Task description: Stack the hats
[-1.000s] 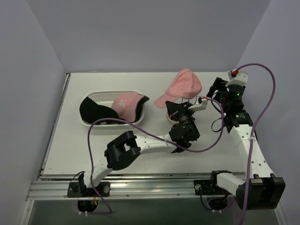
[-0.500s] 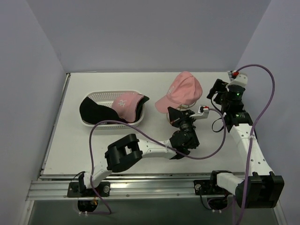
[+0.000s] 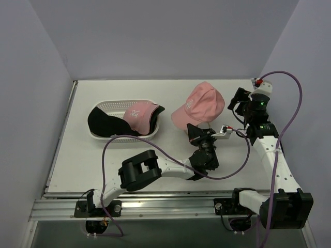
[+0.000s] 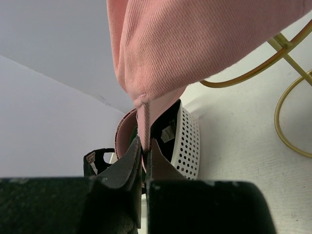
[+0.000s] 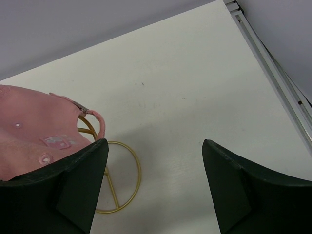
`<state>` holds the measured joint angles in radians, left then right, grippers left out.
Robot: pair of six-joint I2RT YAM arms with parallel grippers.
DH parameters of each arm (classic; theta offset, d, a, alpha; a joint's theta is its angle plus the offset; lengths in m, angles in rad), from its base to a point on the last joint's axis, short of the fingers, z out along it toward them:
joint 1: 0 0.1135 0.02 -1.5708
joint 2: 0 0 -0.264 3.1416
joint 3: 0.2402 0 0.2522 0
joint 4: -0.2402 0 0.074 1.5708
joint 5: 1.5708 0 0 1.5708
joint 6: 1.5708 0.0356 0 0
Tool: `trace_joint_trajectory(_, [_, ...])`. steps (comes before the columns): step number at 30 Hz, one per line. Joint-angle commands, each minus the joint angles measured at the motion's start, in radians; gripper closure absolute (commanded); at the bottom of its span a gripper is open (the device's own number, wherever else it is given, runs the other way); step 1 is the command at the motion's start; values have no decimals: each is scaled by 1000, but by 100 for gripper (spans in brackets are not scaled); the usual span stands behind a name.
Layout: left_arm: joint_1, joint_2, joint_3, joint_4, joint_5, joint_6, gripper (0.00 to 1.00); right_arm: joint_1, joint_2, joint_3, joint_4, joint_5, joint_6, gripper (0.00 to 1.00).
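A pink cap (image 3: 200,105) sits over the gold wire stand (image 4: 288,58) at the table's middle right. My left gripper (image 3: 193,129) is shut on the edge of its brim; in the left wrist view the pink fabric (image 4: 195,44) hangs into the closed jaws (image 4: 145,146). My right gripper (image 3: 238,101) is open and empty, just right of the cap. Its view shows the cap's back strap (image 5: 34,136) and the stand's base ring (image 5: 119,181) between its fingers (image 5: 155,144). Another pink cap (image 3: 138,114) lies on a black cap (image 3: 103,122) in the basket.
The white perforated basket (image 3: 115,106) stands at the middle left, also in the left wrist view (image 4: 191,141). A purple cable (image 3: 232,155) loops across the table in front of the stand. The table's right edge rail (image 5: 273,53) is close to my right gripper.
My left gripper has drawn the pink cap's brim a little nearer and lower, and the cap has settled lower over the stand. The right gripper has barely moved.
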<state>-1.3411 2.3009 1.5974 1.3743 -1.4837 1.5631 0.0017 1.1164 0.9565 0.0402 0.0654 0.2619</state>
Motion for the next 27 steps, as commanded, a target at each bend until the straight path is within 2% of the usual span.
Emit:
trace_joint_trajectory(1, [10, 31, -11, 204, -225, -49, 98, 4, 0, 27, 10, 2, 2, 26])
trace_joint_trajectory(4, [7, 26, -31, 204, -225, -67, 96, 4, 6, 27, 12, 7, 2, 26])
trace_joint_trajectory(5, [7, 26, -34, 204, -225, -74, 87, 4, 8, 28, 10, 5, 2, 26])
trace_joint_trajectory(7, [0, 35, -37, 203, -225, -80, 85, 3, 10, 30, 10, 8, 2, 26])
trace_joint_trajectory(10, [-4, 58, -25, 203, -227, -71, 76, 4, 13, 27, 13, 11, 2, 26])
trace_joint_trajectory(17, [-6, 54, -34, 204, -225, -58, 74, 4, 23, 24, 13, 4, 2, 26])
trace_joint_trajectory(19, [-6, 48, -46, 203, -225, -58, 59, 3, 20, 24, 15, 5, 2, 25])
trace_joint_trajectory(22, [-9, 32, -62, 203, -224, -60, 47, 4, 23, 30, 13, 2, 2, 25])
trace_joint_trajectory(27, [-13, 29, -65, 203, -221, -49, 39, 4, 26, 37, 9, -9, 8, 25])
